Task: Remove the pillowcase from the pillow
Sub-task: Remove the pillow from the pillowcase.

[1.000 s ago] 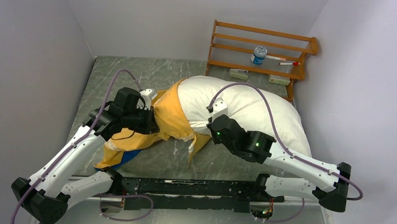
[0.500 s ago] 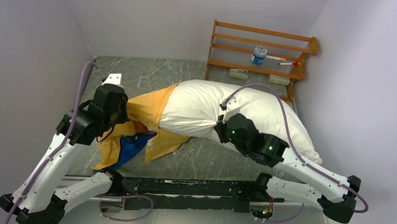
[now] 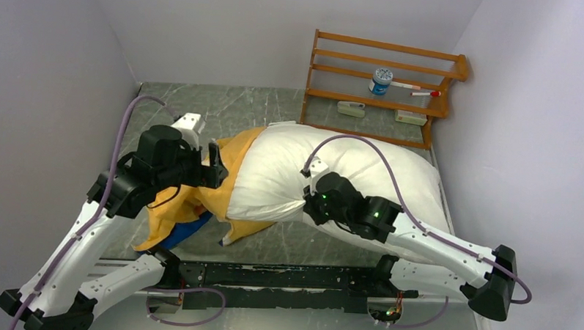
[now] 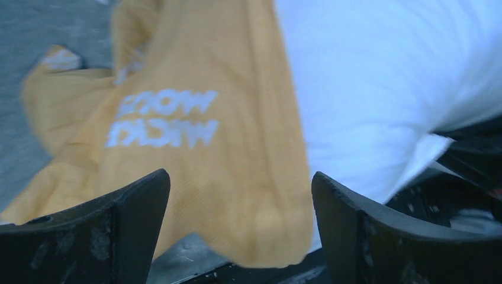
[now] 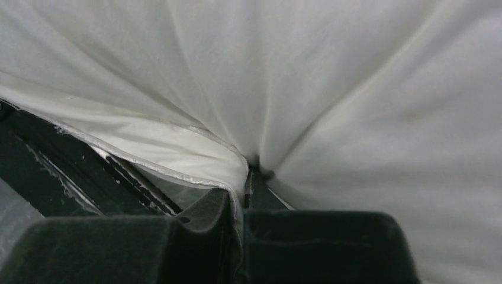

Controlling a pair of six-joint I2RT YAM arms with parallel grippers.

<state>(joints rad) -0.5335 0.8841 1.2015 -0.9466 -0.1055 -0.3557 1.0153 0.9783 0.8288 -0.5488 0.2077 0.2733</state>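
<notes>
Your right hand (image 3: 314, 193) is clamped tight on a pinch of the pillow (image 3: 362, 164). Its wrist view shows white fabric puckering into the closed jaws at the pillow's near edge, so that's your anchor. Your left hand (image 3: 214, 166) is the free one. Its jaws are spread wide with nothing between them, and it hangs just beside the pillow's left end, with the pillowcase (image 3: 237, 170) right in front. From its wrist camera you're looking onto the orange-yellow face, white lettering in plain sight, with the pillow's white bulk off to the right.

Here's where things lie. The pillow stretches across the middle and right of the bench (image 3: 269, 105), most of it bare. The pillowcase is bunched around the left end only. Its slack trails toward the near left of the bench, with a bit of the blue face peeking out underneath.

I'd call this the stripping step, with a fresh grip to be taken — the cover looks mostly off, but the last of it wraps the left end. The next move, as I judge it, is to bring the open left hand onto the orange fabric close to where it meets the white. Close on cloth alone, not on pillow, and draw it left, away from the right hand's hold. Whether a corner is snagged inside — can't tell from here.
</notes>
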